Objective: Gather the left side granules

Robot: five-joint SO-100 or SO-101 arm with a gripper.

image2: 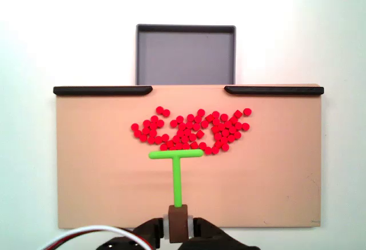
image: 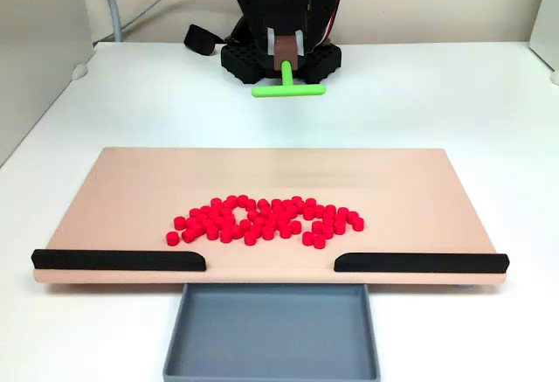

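Dozens of red granules (image2: 191,129) lie mid-board (image2: 91,175), just beyond the crossbar of the green T-shaped pusher (image2: 176,164), whose stem the jaws clamp, pointing toward the grey tray (image2: 186,30).

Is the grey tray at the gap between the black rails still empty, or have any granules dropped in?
Empty: the grey tray shows only bare floor in both fixed views; the red granules all lie on the board.

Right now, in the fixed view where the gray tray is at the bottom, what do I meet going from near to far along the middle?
Gray tray → wooden board edge, in the gap between the two black rails → red granules → green pusher → end effector holding it.
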